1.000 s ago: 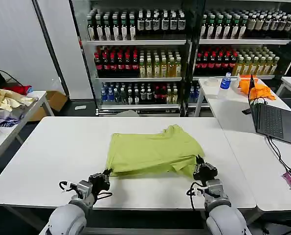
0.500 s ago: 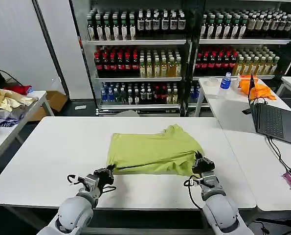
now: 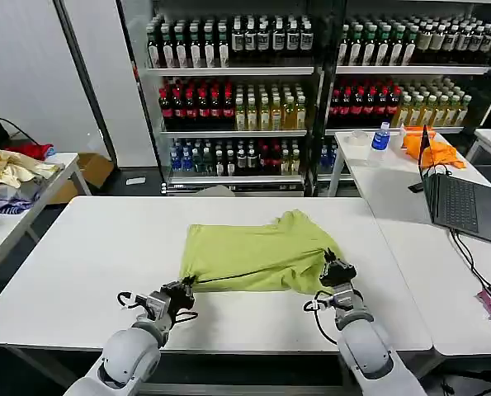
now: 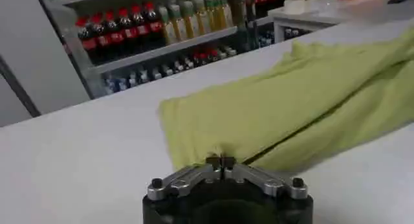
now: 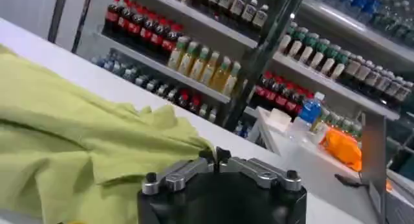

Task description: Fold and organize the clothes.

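The lime T-shirt [image 3: 257, 256] lies folded over on the white table [image 3: 105, 247], its near edge lifted at both corners. My left gripper [image 3: 184, 286] is shut on the shirt's near-left corner [image 4: 207, 155]. My right gripper [image 3: 329, 264] is shut on the near-right corner, and the cloth [image 5: 84, 160] drapes away from its closed fingertips [image 5: 206, 156]. No printed graphic shows on the upper side. In the left wrist view the shirt [image 4: 291, 109] stretches away from my left gripper [image 4: 220, 160] towards the far side.
A second table [image 3: 418, 223] joins on the right with an open laptop [image 3: 460, 202], cables and an orange cloth [image 3: 431, 148]. On a side table at the left lies a cream and red cloth heap [image 3: 10, 169]. Behind stand bottle shelves [image 3: 311, 91].
Both grippers have moved forward, away from me, carrying the shirt's near edge with them. The visible shirt has become shorter front to back.
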`<state>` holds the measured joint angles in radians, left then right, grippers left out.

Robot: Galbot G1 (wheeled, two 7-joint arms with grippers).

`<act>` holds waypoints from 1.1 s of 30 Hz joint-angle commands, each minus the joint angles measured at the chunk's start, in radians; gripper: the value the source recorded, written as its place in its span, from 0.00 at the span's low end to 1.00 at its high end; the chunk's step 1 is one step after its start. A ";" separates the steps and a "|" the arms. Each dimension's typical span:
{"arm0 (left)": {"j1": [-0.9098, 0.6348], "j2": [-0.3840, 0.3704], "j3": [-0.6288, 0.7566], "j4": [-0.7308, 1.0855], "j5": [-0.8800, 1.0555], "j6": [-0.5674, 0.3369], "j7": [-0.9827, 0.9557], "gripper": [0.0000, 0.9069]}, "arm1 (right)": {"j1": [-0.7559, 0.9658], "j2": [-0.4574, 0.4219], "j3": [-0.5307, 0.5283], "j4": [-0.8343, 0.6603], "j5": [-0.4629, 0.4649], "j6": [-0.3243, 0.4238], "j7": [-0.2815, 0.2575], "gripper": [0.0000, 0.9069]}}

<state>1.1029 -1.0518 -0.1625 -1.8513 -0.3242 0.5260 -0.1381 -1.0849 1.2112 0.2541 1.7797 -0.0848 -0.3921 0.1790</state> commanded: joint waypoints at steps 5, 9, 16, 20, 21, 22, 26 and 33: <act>-0.005 -0.005 -0.004 -0.011 -0.003 -0.050 -0.007 1.00 | -0.042 0.025 0.014 0.029 -0.029 -0.002 0.022 1.00; 0.020 -0.007 -0.027 -0.034 -0.010 -0.055 -0.015 1.00 | -0.101 0.036 0.039 0.087 -0.025 0.000 0.043 1.00; 0.087 0.000 -0.059 -0.059 -0.019 -0.054 -0.015 1.00 | -0.220 0.047 0.090 0.207 0.000 -0.027 0.057 1.00; 0.084 -0.004 -0.055 -0.035 -0.031 -0.053 -0.013 1.00 | -0.262 0.057 0.121 0.219 0.043 -0.052 0.076 1.00; 0.077 -0.006 -0.053 -0.028 -0.034 -0.051 -0.013 1.00 | -0.265 0.057 0.129 0.217 0.058 -0.060 0.078 1.00; 0.071 -0.008 -0.050 -0.021 -0.037 -0.050 -0.013 1.00 | -0.266 0.058 0.133 0.212 0.075 -0.064 0.082 1.00; 0.044 -0.014 -0.030 0.013 -0.038 -0.047 -0.014 1.00 | -0.237 0.062 0.142 0.162 0.097 -0.064 0.102 1.00; 0.006 -0.026 -0.004 0.055 -0.044 -0.044 -0.017 1.00 | -0.228 0.060 0.150 0.146 0.181 -0.109 0.110 1.00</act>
<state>1.1360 -1.0748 -0.1824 -1.8430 -0.3592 0.4821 -0.1541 -1.2971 1.2688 0.3851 1.9288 0.0224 -0.4681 0.2774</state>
